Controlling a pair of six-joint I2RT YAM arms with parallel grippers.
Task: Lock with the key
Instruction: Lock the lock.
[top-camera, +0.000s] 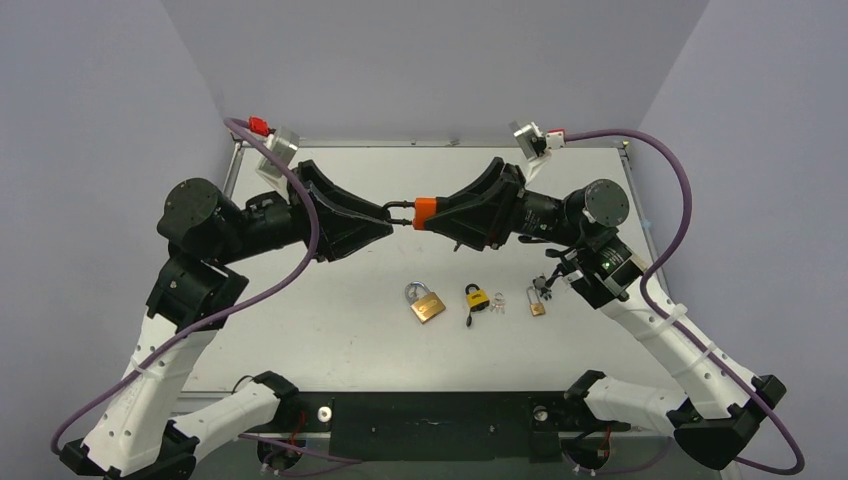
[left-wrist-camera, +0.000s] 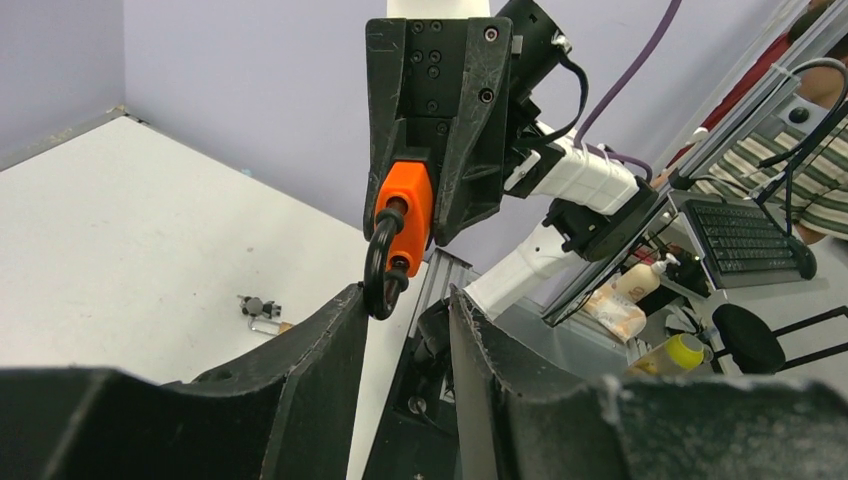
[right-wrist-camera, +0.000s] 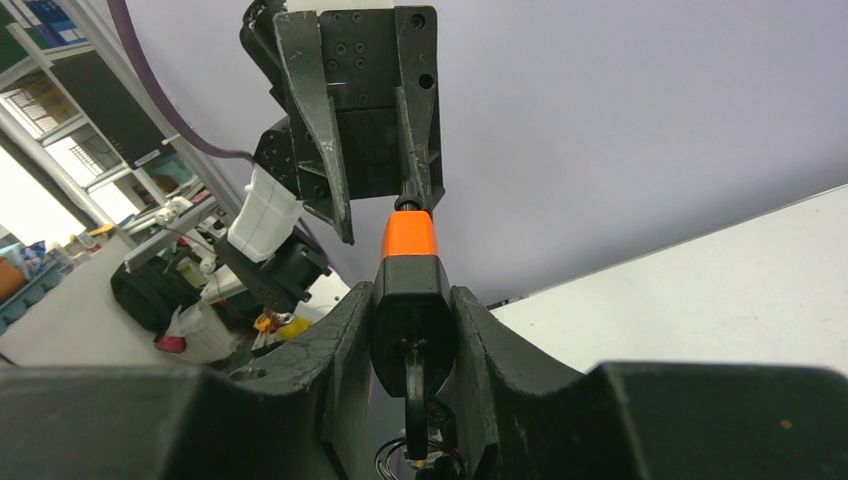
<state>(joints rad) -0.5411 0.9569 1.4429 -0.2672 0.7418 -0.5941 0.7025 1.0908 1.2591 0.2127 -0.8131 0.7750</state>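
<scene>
Tabletop (top-camera: 330, 340) on my overhead feed is a matt pale grey sheet, boxed in by plain lilac-grey walls (top-camera: 430, 60) on three sides. Above its middle my two arms meet nose to nose. My right gripper (top-camera: 436, 214) is clamped on the orange plastic-cased padlock (top-camera: 424, 211), which is held in the air with its black shackle (top-camera: 400, 212) pointing at my left gripper (top-camera: 388, 216). Down on the surface, in a row nearer the bases, lie a large brass padlock (top-camera: 428, 304), a black-and-yellow padlock (top-camera: 477, 296), a small silvery key bunch (top-camera: 498, 303) and a small brass padlock (top-camera: 537, 306).

On the left wrist camera, my own two fingers stand apart at a middling gap with the lock's black shackle between them. The shackle's loop hangs just beside the tip of one finger, and I cannot tell whether it touches. Past the table edge the room shows a black keyboard (left-wrist-camera: 745, 235) and a yellow bottle (left-wrist-camera: 680, 352).

On the right wrist camera, both fingers press the lock's case from either side. Beyond it the opposite gripper's fingers are spread. A corner of the grey surface shows at right, and metal shelving (right-wrist-camera: 60, 90) at left.
</scene>
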